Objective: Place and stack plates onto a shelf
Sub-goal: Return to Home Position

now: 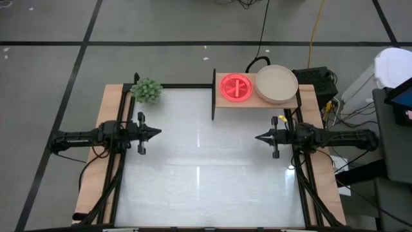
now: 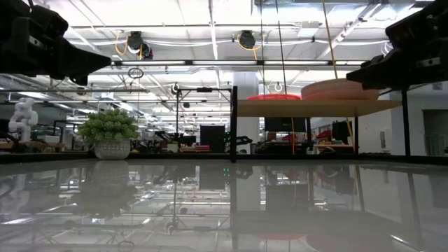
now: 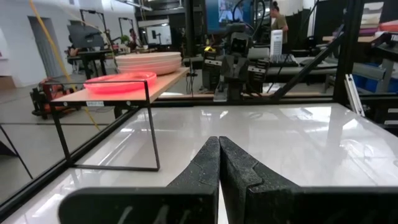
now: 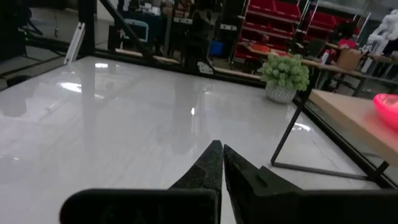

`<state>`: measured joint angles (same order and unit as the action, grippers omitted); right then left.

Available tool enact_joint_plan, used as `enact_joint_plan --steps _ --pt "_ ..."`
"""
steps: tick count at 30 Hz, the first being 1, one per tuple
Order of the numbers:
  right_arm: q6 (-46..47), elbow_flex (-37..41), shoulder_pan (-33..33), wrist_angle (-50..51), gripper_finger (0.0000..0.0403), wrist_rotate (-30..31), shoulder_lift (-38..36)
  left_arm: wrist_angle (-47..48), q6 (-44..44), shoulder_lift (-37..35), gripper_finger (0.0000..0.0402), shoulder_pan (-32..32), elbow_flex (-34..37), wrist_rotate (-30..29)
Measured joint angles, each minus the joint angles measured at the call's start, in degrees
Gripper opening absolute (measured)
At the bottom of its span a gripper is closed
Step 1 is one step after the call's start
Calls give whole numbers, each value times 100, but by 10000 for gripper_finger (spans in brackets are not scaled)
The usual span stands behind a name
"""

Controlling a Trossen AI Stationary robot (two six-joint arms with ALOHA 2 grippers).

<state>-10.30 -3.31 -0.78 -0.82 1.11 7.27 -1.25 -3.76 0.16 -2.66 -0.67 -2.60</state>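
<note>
The light-wood shelf [image 1: 254, 103] stands on thin black supports at the table's far right. On its board rest a glowing red-magenta stack of small plates [image 1: 236, 87] and, to its right, a stack of larger plates topped by a beige one [image 1: 277, 84]; the lower plates are mostly hidden. The left wrist view shows the magenta stack [image 3: 120, 82] and the beige stack [image 3: 149, 62] on the board. My left gripper [image 1: 158, 133] hovers shut at the table's left side. My right gripper [image 1: 257, 137] hovers shut at the right side, near the shelf's front.
A small green leafy plant in a pot [image 1: 147, 91] sits at the far left corner. Wooden side rails [image 1: 96, 174] run along both table sides. The white tabletop [image 1: 206, 174] stretches between the two arms. Cables and equipment lie beyond the far right edge.
</note>
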Motion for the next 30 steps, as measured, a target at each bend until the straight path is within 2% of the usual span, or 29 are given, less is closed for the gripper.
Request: enact_joint_plan --steps 12,30 --pt "-79 -9 2 262 0 -141 -721 34 87 -2 3 0 -2 -33" --pt "-94 -7 2 307 0 -139 -717 47 85 12 3 0 -2 -38"
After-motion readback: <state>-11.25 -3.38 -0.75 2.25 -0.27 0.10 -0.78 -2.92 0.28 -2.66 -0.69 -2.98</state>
